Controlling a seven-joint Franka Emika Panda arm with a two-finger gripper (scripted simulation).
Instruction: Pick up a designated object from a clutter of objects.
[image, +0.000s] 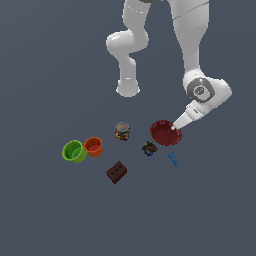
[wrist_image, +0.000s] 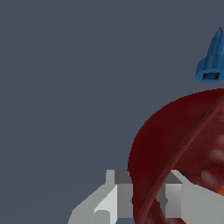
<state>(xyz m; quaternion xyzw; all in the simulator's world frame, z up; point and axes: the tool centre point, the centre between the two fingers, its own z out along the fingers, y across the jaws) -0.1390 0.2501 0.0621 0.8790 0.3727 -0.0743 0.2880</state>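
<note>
The dark-red ribbed bowl sits on the grey floor at the exterior view's right of the clutter. My gripper reaches down onto its rim on the side nearest the arm. In the wrist view the gripper straddles the wall of the bowl. One finger is outside the wall and the other is inside, both pressed close against it. The bowl looks level and resting on the floor.
A tiny blue piece lies just beside the bowl. A dark multicoloured lump and a jar stand toward the exterior view's left. Farther that way are an orange cup, a green cup and a brown block.
</note>
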